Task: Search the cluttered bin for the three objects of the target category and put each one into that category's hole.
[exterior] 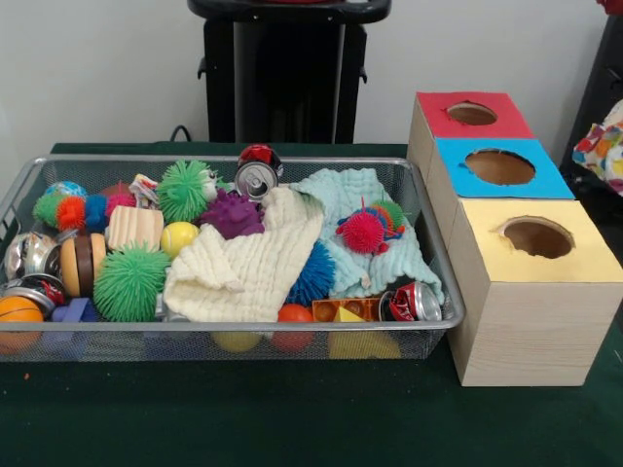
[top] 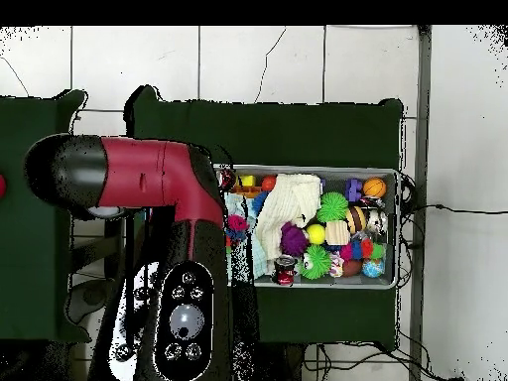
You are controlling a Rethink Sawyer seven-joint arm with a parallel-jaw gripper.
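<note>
Starting at the left edge of the wire bin [exterior: 195, 342], things were packed tight. An orange ball [exterior: 18, 316] sat jammed in the near left corner, a blue block [exterior: 74, 311] was just beside it, and a shiny can [exterior: 35, 291] was wedged behind them. A big green spiky ball [exterior: 129, 282] pressed against a brown-banded wooden ball [exterior: 82, 263], so there was no free room along that wall.

In the middle, a cream cloth [exterior: 248, 268] sprawled towards the near edge, over whatever lay under it. A yellow ball [exterior: 179, 237] and a purple spiky ball [exterior: 232, 214] sat at its far side. A second can [exterior: 256, 178] was tipped up at the far edge, mouth towards the camera, with clear air above it.

Further right, a pale blue cloth [exterior: 341, 195] filled the far right corner, with a pink spiky ball [exterior: 362, 232] resting on top. A third can [exterior: 417, 302] lay on its side in the near right corner, touching the mesh.

Beside the bin's right edge stood the red box [exterior: 433, 122], the blue box [exterior: 458, 175] and the yellow box [exterior: 487, 258] in a row, each hole open on top. The green table [exterior: 292, 418] lay bare in front.

In the overhead view the red arm [top: 149, 179] loomed over one short end of the bin. The gripper was out of the front view, and I could not tell whether it was open or closed.
</note>
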